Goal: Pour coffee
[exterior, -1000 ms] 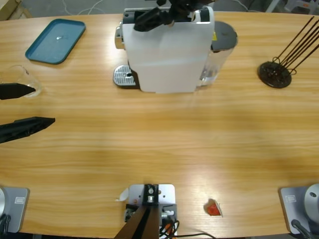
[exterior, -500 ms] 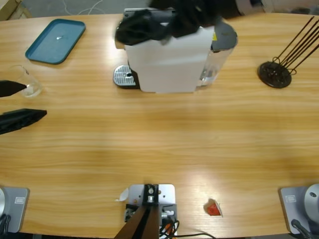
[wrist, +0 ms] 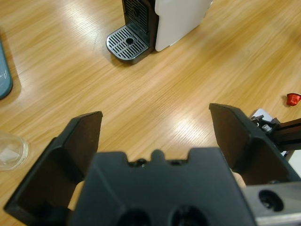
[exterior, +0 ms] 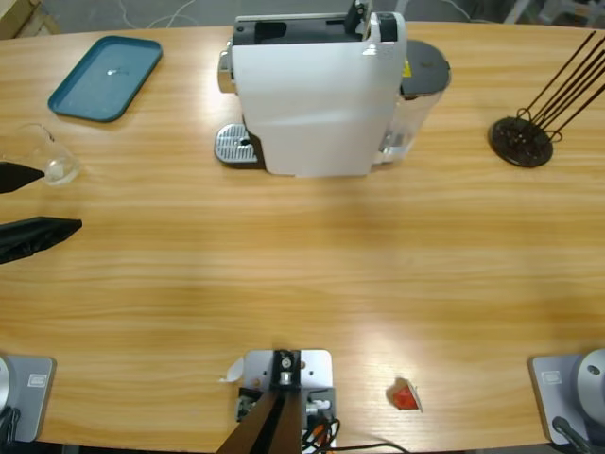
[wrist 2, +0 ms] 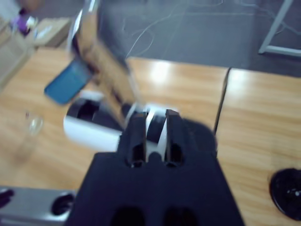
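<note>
The white coffee machine (exterior: 317,95) stands at the table's far middle, its metal drip tray (exterior: 232,145) bare and its silver lever (exterior: 360,17) raised. An empty-looking clear glass (exterior: 47,156) sits near the left edge. My left gripper (exterior: 59,200) hovers open just beside it, one jaw tip close to the glass. In the left wrist view the glass (wrist: 10,149) lies outside the left gripper (wrist: 155,115), at lower left. My right gripper (wrist 2: 150,120) is shut, high above the machine (wrist 2: 94,132), and out of the high view. The coffee does not show.
A blue tray (exterior: 104,76) lies at the far left. A black round stand with thin rods (exterior: 520,142) sits at the far right. A small red capsule (exterior: 405,395) lies near the front edge. Bare wood spans the middle.
The arm that covered the machine's top has lifted out of the high view, leaving the lever up. My left gripper has drawn back slightly toward the left edge.
</note>
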`<action>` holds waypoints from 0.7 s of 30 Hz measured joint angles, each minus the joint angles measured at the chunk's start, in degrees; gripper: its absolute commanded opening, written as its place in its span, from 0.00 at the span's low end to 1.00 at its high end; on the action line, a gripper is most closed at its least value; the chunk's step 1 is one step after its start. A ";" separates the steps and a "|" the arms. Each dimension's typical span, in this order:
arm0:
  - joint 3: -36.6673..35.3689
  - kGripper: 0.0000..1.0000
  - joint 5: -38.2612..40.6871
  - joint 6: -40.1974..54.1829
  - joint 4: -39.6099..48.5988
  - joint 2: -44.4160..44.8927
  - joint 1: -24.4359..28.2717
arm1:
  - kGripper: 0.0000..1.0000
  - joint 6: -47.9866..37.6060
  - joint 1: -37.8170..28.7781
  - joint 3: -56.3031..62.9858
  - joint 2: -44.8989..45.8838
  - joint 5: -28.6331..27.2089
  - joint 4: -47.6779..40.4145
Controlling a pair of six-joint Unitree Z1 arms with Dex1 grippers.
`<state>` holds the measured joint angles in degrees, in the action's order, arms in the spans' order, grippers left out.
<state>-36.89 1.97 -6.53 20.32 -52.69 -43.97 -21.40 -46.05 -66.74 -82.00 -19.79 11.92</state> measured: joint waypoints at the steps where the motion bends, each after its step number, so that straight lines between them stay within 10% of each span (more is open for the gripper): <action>1: 0.00 0.99 0.00 0.00 0.03 0.00 0.00 | 0.00 -0.40 0.78 -1.53 -1.25 -0.02 -0.10; 21: 0.00 0.99 0.00 0.05 0.36 -0.01 0.00 | 0.00 -11.96 -7.15 -6.91 -10.78 -0.45 -10.21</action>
<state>-36.89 1.97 -6.48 20.69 -52.70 -43.97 -33.37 -53.21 -73.65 -92.78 -20.24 1.71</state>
